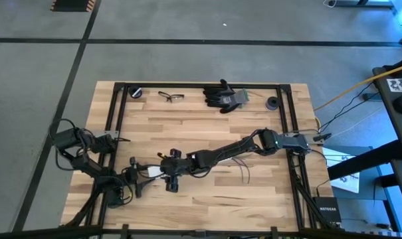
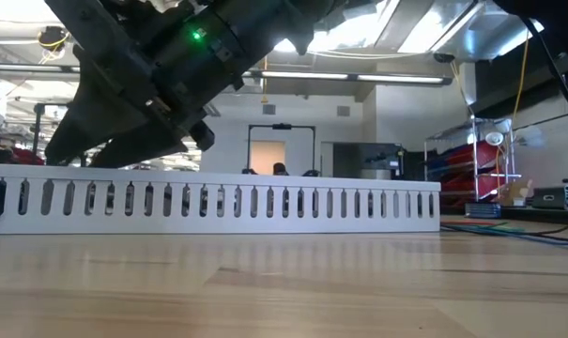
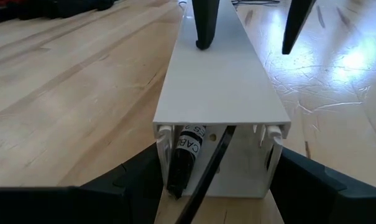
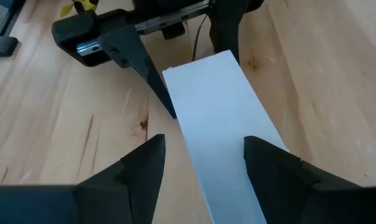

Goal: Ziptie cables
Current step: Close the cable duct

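Since the cables (image 3: 186, 155) lie inside the white duct (image 3: 219, 93), running lengthwise between both arms, the left gripper (image 3: 219, 154) clamps the end where they show, while the right gripper (image 4: 204, 142) hovers farther along, fingers apart.

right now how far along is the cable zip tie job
Done: a black labelled cable lies inside the white slotted cable duct. In hand: the left gripper clamps the duct's end, and the right gripper stands open above it farther along. Left: no zip tie shows on any cable, so the tying itself looks undone.
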Robot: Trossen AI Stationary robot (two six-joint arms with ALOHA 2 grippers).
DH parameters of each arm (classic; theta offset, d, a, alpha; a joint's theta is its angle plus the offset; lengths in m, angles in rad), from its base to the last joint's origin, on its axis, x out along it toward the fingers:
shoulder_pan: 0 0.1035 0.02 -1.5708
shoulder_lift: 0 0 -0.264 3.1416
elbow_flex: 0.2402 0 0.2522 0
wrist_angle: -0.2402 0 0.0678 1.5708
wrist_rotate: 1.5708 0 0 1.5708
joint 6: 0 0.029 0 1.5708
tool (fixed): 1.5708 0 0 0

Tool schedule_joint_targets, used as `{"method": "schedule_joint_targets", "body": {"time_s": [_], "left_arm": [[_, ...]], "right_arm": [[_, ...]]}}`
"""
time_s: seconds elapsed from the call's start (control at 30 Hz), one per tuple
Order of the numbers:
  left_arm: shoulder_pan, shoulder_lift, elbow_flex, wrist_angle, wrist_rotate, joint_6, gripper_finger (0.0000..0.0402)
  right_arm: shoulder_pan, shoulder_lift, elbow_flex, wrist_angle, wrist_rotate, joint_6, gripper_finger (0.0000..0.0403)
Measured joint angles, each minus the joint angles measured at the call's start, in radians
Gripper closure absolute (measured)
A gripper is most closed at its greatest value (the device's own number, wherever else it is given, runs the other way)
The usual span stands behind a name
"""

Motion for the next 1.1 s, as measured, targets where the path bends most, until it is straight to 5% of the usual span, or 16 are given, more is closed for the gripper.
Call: {"method": "schedule_joint_targets", "body": {"time_s": [0.6, 1.1], "left_arm": [[0.0, 0.0, 0.0, 0.0, 0.001, -0.014, 0.0166], [0.026, -0.058, -0.001, 0.011, 0.069, 0.05, 0.0149]], "right_arm": [[-0.004, 0.045, -0.003, 0.178, -0.043, 0.0, 0.0201], [-0.003, -0.038, 0.026, 0.045, 0.001, -0.081, 0.0201]]}}
